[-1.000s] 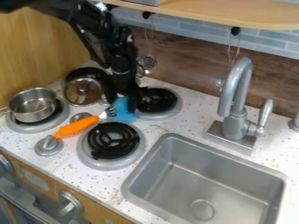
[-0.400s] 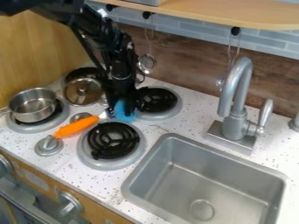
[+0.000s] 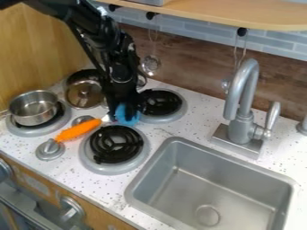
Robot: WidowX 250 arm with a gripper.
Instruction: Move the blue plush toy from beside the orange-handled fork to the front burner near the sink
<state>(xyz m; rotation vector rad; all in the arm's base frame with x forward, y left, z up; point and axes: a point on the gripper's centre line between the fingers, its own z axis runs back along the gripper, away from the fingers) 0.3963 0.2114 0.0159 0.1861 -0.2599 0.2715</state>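
Utensil: an orange handle (image 3: pixel 78 129) lies on the white speckled table (image 3: pixel 192 123), slanting from near left to far right, between the near burner (image 3: pixel 117 170) and the left burner (image 3: pixel 27 131). A blue piece (image 3: pixel 128 116) sits just beyond its far-right end; I cannot tell whether the two are joined.

My tool (image 3: pixel 123 108) hangs over the blue piece, at or against it, between the near burner and the far-right burner (image 3: pixel 163 120). State: apart, together or clamped on the blue piece, I cannot tell.

Surroundings: one gray knob (image 3: pixel 49 151) stands at the handle's near-left end, another (image 3: pixel 82 119) just beyond its far side. A metal pot (image 3: pixel 43 117) rests on the left burner. To the pot's right, a round lid (image 3: pixel 76 99) lies by the far-left burner (image 3: pixel 81 77). Right of the burners: a gray sink (image 3: pixel 234 182), with a faucet (image 3: pixel 241 128) at its far side. A strainer (image 3: pixel 151 65) hangs at the back wall (image 3: pixel 195 74).
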